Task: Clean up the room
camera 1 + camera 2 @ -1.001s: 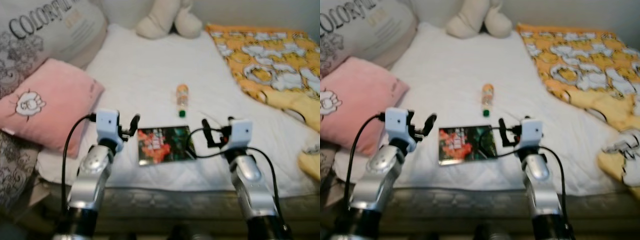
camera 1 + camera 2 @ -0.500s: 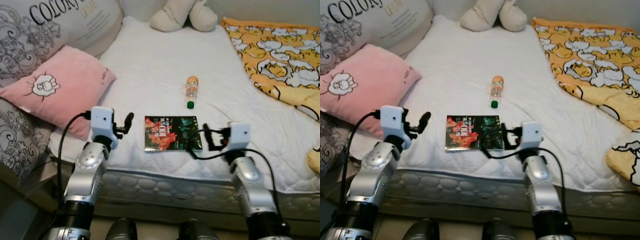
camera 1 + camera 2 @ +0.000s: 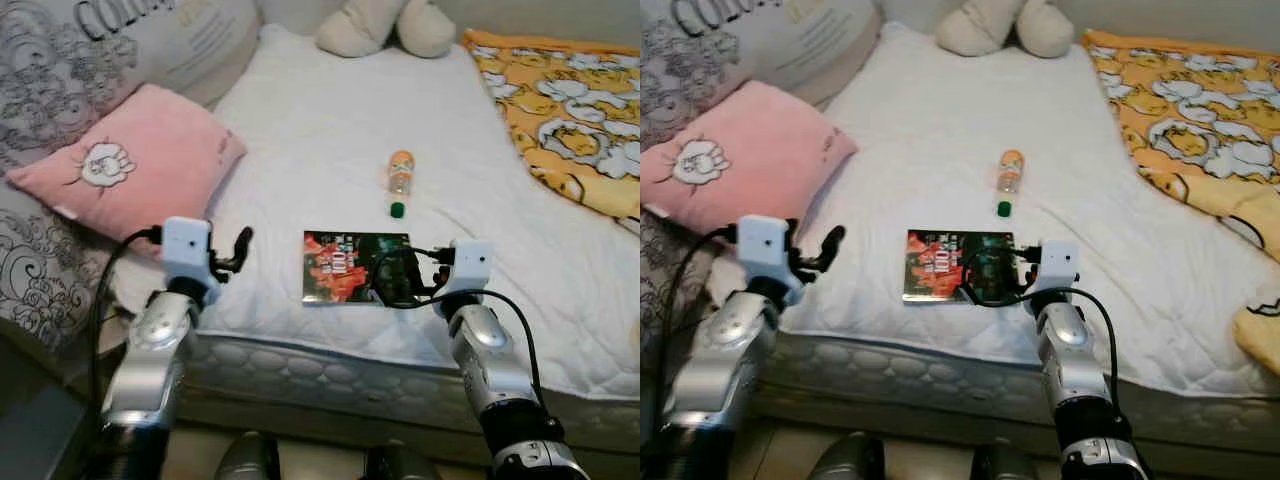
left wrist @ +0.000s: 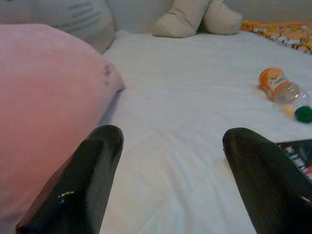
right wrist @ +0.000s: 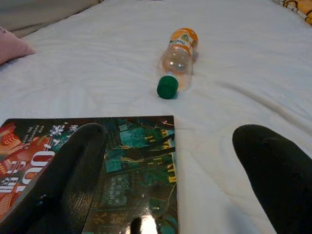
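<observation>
A flat, glossy book with a dark red-and-green cover (image 3: 356, 267) lies near the front edge of the white quilted mattress (image 3: 320, 130), its long axis running side to side across the robot's front. The right gripper (image 5: 170, 165) hovers at the book's right end, its two black fingers spread wide, one finger (image 5: 73, 161) over the cover and the other over bare mattress just beyond the book's right edge. The right arm is plainly the nearer to the book. The left gripper (image 4: 170, 170) is also spread, held over the mattress well to the left of the book, next to the soft pink cushion with a small cartoon print (image 3: 140, 165); in the left wrist view only a corner of the book shows past one finger.

Beyond the book, farther from the robot, a small clear plastic bottle with an orange label and green cap (image 3: 399, 182) lies on its side, its long axis running roughly away from the robot, cap end pointing back toward the book. In the right wrist view it sits straight ahead between the fingers, apart from the book. Either thing would likely be taken by the right gripper; the book is close under it, while the bottle calls for a reach forward
</observation>
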`<state>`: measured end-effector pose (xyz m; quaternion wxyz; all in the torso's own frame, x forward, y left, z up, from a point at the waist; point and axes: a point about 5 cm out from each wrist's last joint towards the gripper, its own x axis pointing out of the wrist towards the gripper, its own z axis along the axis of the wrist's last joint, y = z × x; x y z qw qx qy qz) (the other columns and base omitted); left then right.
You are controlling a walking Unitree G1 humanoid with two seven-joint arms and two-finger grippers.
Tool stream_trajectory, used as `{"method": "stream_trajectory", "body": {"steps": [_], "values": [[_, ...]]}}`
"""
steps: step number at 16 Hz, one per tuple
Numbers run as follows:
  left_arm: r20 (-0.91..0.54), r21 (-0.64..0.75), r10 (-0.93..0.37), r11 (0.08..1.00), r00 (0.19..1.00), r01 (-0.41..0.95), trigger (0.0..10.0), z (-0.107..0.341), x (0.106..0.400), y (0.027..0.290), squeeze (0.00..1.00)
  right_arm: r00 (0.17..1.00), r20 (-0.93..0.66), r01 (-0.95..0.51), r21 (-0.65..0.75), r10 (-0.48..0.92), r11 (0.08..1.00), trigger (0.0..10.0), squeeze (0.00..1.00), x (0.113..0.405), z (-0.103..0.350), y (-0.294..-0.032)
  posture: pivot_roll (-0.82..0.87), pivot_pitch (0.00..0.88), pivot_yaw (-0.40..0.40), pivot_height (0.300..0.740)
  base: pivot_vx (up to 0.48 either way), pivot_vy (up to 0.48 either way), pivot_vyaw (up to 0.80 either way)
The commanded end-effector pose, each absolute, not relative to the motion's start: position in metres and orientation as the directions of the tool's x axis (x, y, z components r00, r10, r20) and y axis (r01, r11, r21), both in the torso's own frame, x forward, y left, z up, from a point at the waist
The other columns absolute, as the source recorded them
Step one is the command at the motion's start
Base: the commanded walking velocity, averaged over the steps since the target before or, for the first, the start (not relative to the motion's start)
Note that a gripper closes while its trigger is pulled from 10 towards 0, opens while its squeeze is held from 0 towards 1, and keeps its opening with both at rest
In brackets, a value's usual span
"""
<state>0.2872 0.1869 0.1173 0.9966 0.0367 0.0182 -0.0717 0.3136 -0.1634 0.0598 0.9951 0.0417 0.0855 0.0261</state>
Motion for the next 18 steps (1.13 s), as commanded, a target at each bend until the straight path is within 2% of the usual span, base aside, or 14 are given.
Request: {"method": "stream_trajectory", "body": {"steps": [1,2,3,5,7,11,14,18], "values": [[-0.045,0.092,-0.118,0.988,0.992,0.122,10.0,0.125,0.281,0.201,0.00,0.986,-0.166,-0.006,0.068,0.017,0.998,10.0,0.00,0.316,0.059,-0.169,0.07,0.036,0.026,0.685,0.000,0.000,0.00],[-0.045,0.092,-0.118,0.988,0.992,0.122,10.0,0.125,0.281,0.201,0.00,0.986,-0.166,-0.006,0.068,0.017,0.998,10.0,0.00,0.316,0.059,-0.169,0.07,0.036,0.026,0.685,0.000,0.000,0.00],[-0.068,0.130,-0.089,0.987,0.994,0.098,10.0,0.127,0.270,0.216,0.00,0.982,-0.187,0.030,0.027,-0.025,0.999,10.0,0.00,0.318,0.054,-0.171,0.11,0.068,0.039,0.685,0.000,0.000,0.00],[-0.078,0.157,-0.075,0.984,0.994,0.087,10.0,0.131,0.261,0.225,0.00,0.973,-0.204,0.100,-0.039,-0.106,0.994,10.0,0.00,0.317,0.049,-0.178,0.13,0.079,0.043,0.685,0.000,0.000,0.00],[-0.095,0.182,-0.064,0.980,0.993,0.080,10.0,0.138,0.247,0.232,0.00,0.967,-0.239,0.107,0.044,-0.093,0.993,10.0,0.00,0.317,0.042,-0.174,0.18,0.112,0.054,0.685,0.000,0.000,0.00],[-0.104,0.189,-0.062,0.979,0.993,0.081,10.0,0.145,0.240,0.232,0.00,0.956,-0.290,0.071,0.084,-0.044,0.994,10.0,0.00,0.326,0.040,-0.165,0.19,0.143,0.056,0.685,0.000,0.000,0.00],[-0.105,0.195,-0.059,0.978,0.993,0.079,10.0,0.150,0.238,0.231,0.00,0.939,-0.342,0.087,0.166,-0.025,0.982,10.0,0.00,0.330,0.037,-0.159,0.20,0.162,0.047,0.685,0.000,0.000,0.00],[-0.115,0.209,-0.040,0.976,0.993,0.064,10.0,0.152,0.236,0.235,0.00,0.903,-0.427,0.138,0.378,0.040,0.915,10.0,0.00,0.328,0.028,-0.141,0.21,0.176,0.047,0.685,0.000,0.000,0.00]]}}
